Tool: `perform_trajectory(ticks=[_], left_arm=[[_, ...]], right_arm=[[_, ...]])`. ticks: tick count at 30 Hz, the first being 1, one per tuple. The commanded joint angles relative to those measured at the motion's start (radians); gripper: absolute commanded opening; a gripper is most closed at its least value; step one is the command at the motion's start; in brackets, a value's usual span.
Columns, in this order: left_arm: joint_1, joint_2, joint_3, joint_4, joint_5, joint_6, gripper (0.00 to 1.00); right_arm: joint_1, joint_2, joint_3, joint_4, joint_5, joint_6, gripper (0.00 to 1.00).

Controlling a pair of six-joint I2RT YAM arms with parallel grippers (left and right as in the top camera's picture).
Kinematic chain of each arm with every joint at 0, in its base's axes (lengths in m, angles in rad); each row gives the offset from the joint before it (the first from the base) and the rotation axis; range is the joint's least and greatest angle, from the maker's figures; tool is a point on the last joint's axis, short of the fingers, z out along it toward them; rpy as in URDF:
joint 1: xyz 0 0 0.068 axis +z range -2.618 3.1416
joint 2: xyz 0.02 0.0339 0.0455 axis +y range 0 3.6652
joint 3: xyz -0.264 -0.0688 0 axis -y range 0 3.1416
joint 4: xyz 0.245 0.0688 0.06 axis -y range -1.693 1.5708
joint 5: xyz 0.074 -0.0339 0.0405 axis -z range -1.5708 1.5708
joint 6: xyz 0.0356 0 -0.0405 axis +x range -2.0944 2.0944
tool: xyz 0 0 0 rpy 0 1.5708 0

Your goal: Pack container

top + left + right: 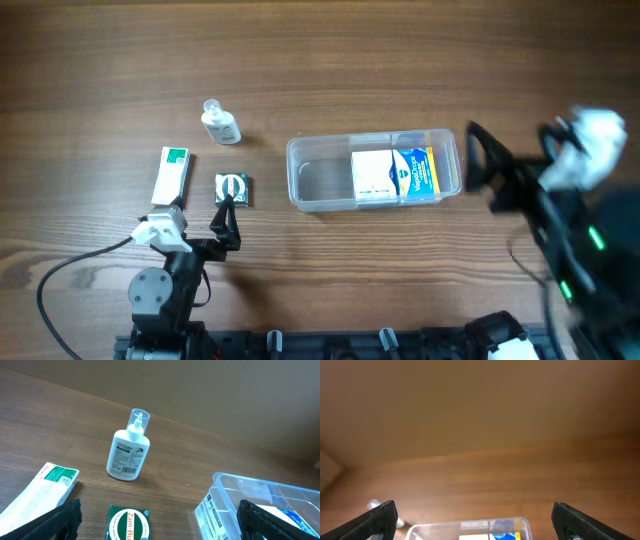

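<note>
A clear rectangular plastic container (320, 185) on the wooden surface (400, 60).
Your left jaws and right jaws are spread, empty.

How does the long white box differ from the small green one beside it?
The long white box is narrow and elongated; the small green box is nearly square and much shorter. The long white box is pale with a green end, while the small green box is dark with a round white mark on top. Both lie flat on the table, outside the container.
</note>
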Motion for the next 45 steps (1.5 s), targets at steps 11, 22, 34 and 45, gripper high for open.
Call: perform_trajectory(ticks=[11, 22, 34, 45], left_arm=[[0.007, 0.025, 0.22, -0.154, -0.088, -0.017, 1.0], [0.007, 0.681, 0.945, -0.66, -0.379, -0.01, 1.0], [0.107, 1.368, 1.143, -0.802, -0.239, 0.232, 1.0], [0.274, 1.662, 1.143, -0.689, -0.077, 0.629, 1.0]], right_arm=[[-0.004, -0.178, -0.002, -0.242, 0.017, 0.002, 0.99], [-0.004, -0.177, -0.003, -0.243, 0.017, 0.002, 1.0], [-0.004, -0.177, -0.003, -0.243, 0.017, 0.002, 1.0], [-0.004, -0.177, -0.003, -0.243, 0.017, 0.002, 1.0]])
